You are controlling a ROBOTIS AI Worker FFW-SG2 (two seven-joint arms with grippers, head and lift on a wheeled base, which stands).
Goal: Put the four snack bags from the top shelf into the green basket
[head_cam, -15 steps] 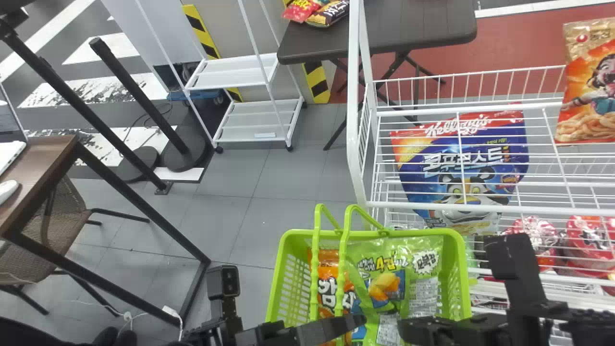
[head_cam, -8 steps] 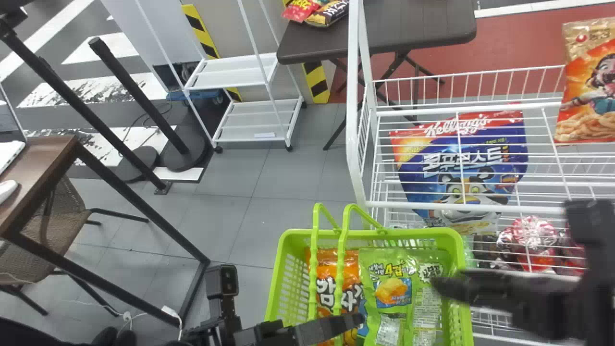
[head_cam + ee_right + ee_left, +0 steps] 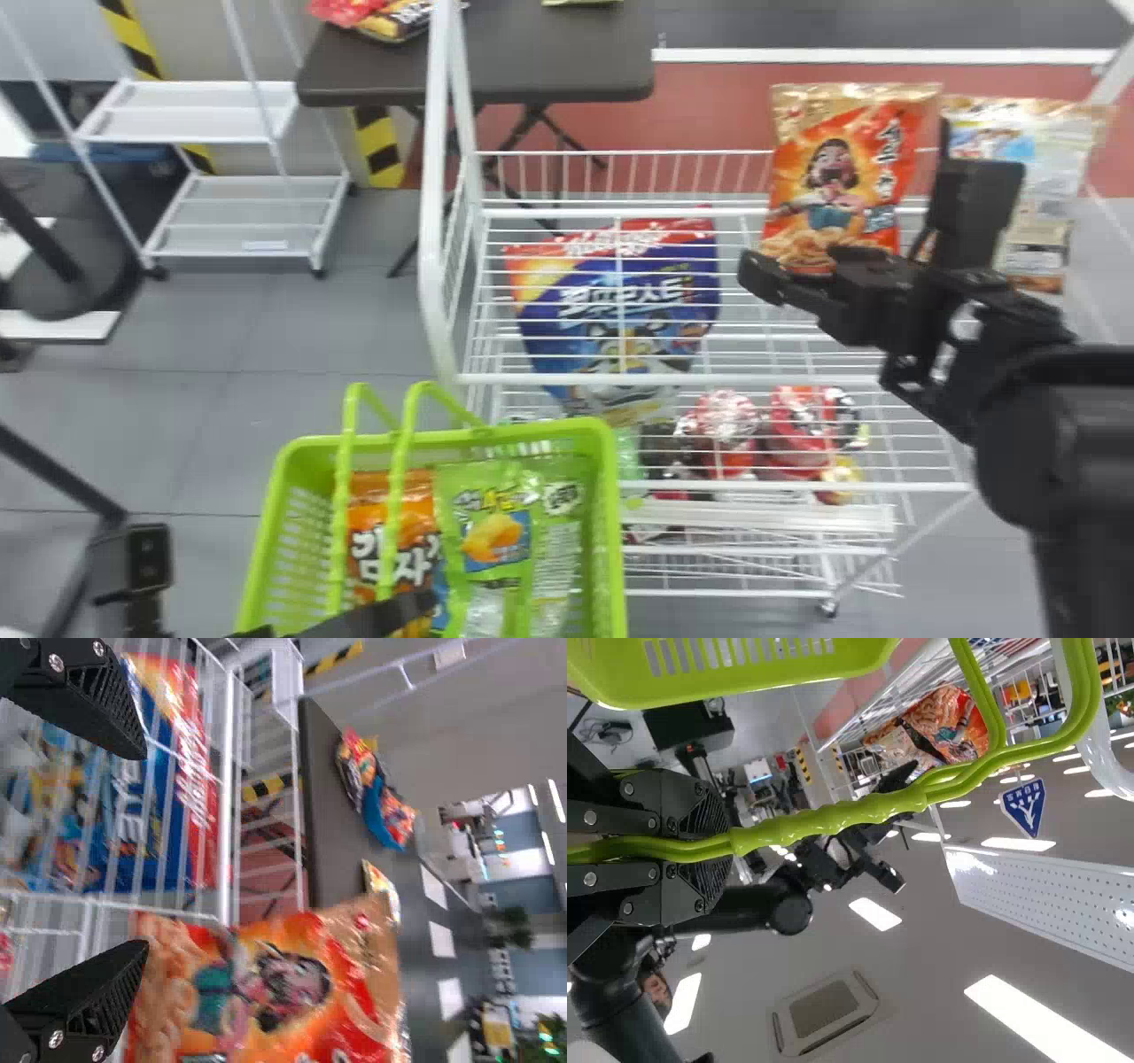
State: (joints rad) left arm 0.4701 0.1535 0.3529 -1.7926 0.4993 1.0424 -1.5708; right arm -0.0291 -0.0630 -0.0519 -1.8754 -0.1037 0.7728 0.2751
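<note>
My right gripper (image 3: 833,266) stands open in front of the orange snack bag (image 3: 837,182) on the top shelf. In the right wrist view the fingers of the right gripper (image 3: 142,850) are wide apart, with the orange bag (image 3: 283,988) beyond and beside them. A pale bag (image 3: 1045,190) stands right of the orange one. Low at the left, my left gripper (image 3: 390,613) is at the green basket (image 3: 611,523); the left wrist view shows the left gripper (image 3: 713,846) shut on the basket handles (image 3: 833,818). An orange bag (image 3: 407,523) and green packaging (image 3: 496,523) lie inside.
A blue cereal bag (image 3: 616,310) is in the white wire rack (image 3: 434,213), left of my right gripper. Red packs (image 3: 802,430) sit on a lower level. A dark table (image 3: 549,53) with snacks stands behind.
My right gripper has moved up and away from the basket to the orange bag on the top shelf. The head view has shifted to the right; the left gripper still holds the handles.
</note>
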